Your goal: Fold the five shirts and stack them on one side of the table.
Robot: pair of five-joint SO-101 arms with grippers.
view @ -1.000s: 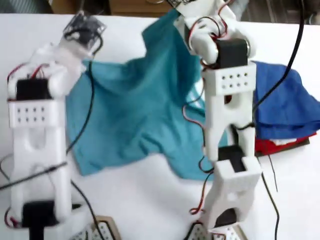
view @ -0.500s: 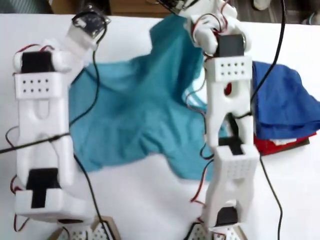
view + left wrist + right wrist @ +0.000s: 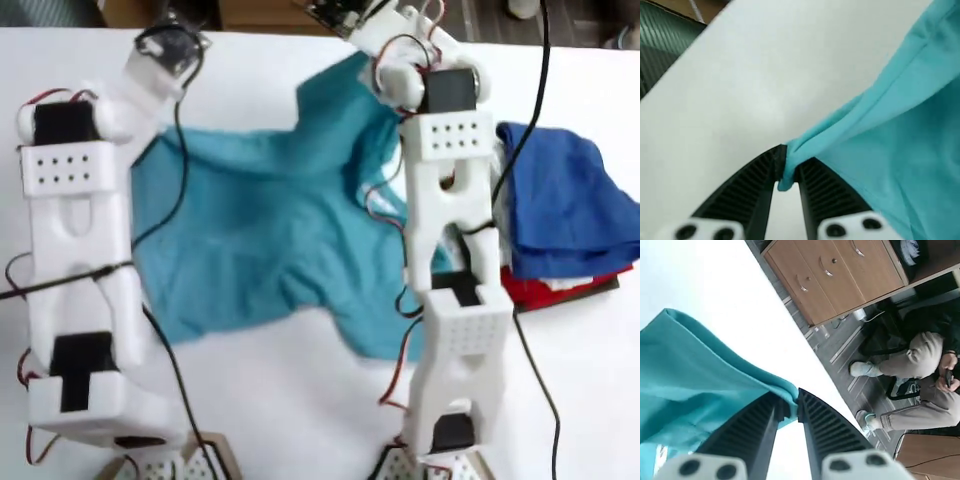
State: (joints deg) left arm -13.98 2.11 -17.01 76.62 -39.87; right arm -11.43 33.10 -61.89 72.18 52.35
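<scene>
High view, left to right: the left tool [image 3: 787,169] is clamped on a corner of the one teal shirt [image 3: 270,230], spread mid-desk [image 3: 300,410]. The right tool [image 3: 791,407] is pinched shut on the shirt's far edge. One blue shirt [image 3: 565,210] lies atop one red shirt [image 3: 560,290] at the right side.

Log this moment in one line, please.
left gripper: shut on teal shirt | right gripper: same shirt | blue shirt: atop red garment

mid table [image 3: 300,400] covered by teal shirt [image 3: 260,230] | right side blocked by shirt stack [image 3: 570,210] | bare strip left up front btw left arm [image 3: 80,260] & right arm [image 3: 455,240]
</scene>
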